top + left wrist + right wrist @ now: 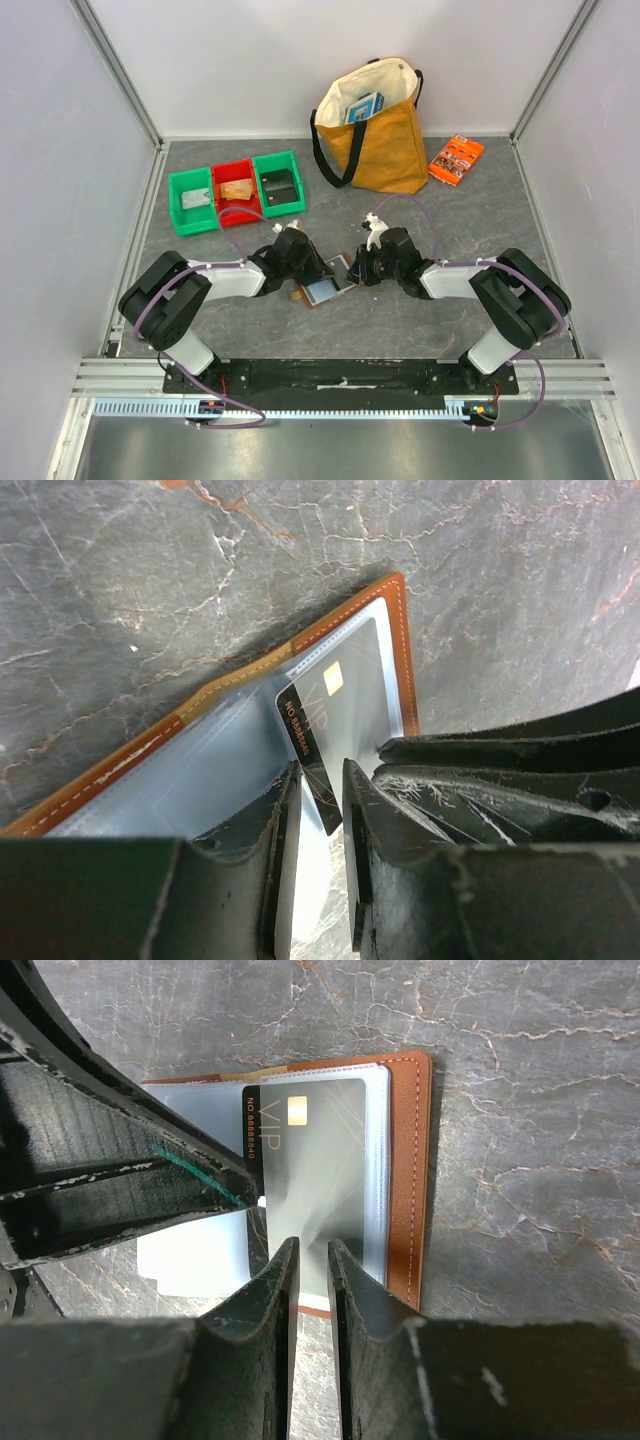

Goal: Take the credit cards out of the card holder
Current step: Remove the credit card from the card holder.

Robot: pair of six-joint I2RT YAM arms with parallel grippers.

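Note:
The card holder point(328, 288) lies open on the stone-patterned table between my two grippers. It shows a brown stitched edge point(400, 650) point(408, 1160) and pale grey-blue pockets. A grey credit card point(350, 690) point(320, 1150) with a gold chip and a black strip sits in the right-hand pocket. My left gripper point(312, 272) point(320, 770) points down at it, jaws narrowly apart around the card's black-strip corner. My right gripper point(358, 268) point(313, 1245) rests its tips on the card's near edge, with a slim gap between the fingers and nothing pinched. Any other cards are hidden.
Three bins stand at the back left: green point(192, 200), red point(237, 190), green point(278, 182). A yellow tote bag point(375, 130) stands at the back centre, with an orange packet point(456, 158) to its right. White walls close in both sides.

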